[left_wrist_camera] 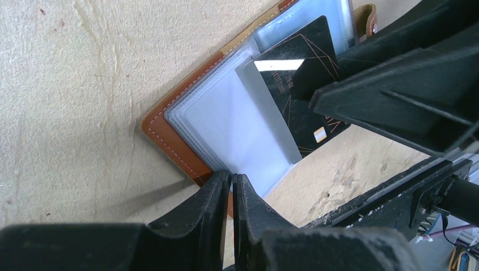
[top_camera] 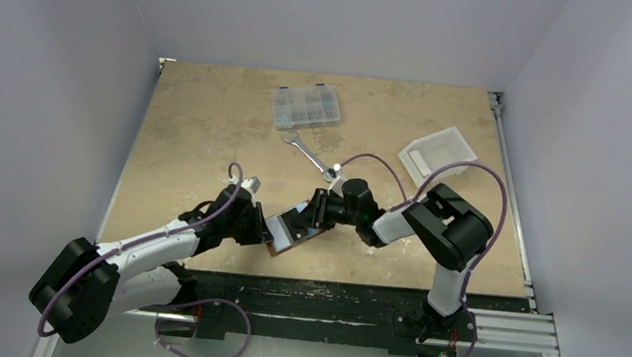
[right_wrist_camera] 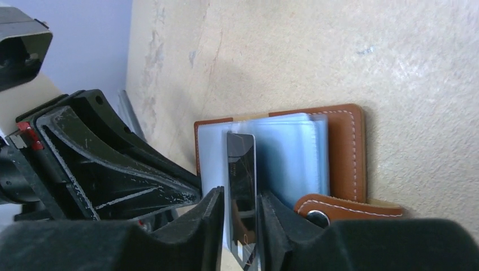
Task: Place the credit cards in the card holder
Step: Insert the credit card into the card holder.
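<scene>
- Holder (top_camera: 286, 230): open, inside up, on table (top_camera: 212, 133) near front edge, between the two grippers; brown cover beneath a stack of clear sleeves; snap strap (right_wrist_camera: 333, 210) folded out on one side.
- Left gripper (left_wrist_camera: 233, 186): jaws almost together, only a thin slit between them; tips pinched on the near edge of the holder, where sleeves meet the brown cover.
- Right gripper (right_wrist_camera: 242, 220): jaws narrowly parted, one finger on each side of card (left_wrist_camera: 299, 90); impossible to tell whether the pads press it.
- Card: black with fine gold lines, lying slanted over the sleeves, one end past the holder's edge above bare table.
- Left arm: folded, elbow out to the left, forearm aimed right at the holder.
- Right arm: folded, elbow out to the right, forearm reaching left and down; grippers facing each other across the holder.
- Hidden or unclear: both ends of the holder covered by grippers in top view; near end of card lost behind the right fingers in right wrist view; in or merely on a sleeve, not decidable.
- Elsewhere, well apart at the far side: clear box (top_camera: 305, 107), white bin (top_camera: 437, 153); wrench just behind the holder.
</scene>
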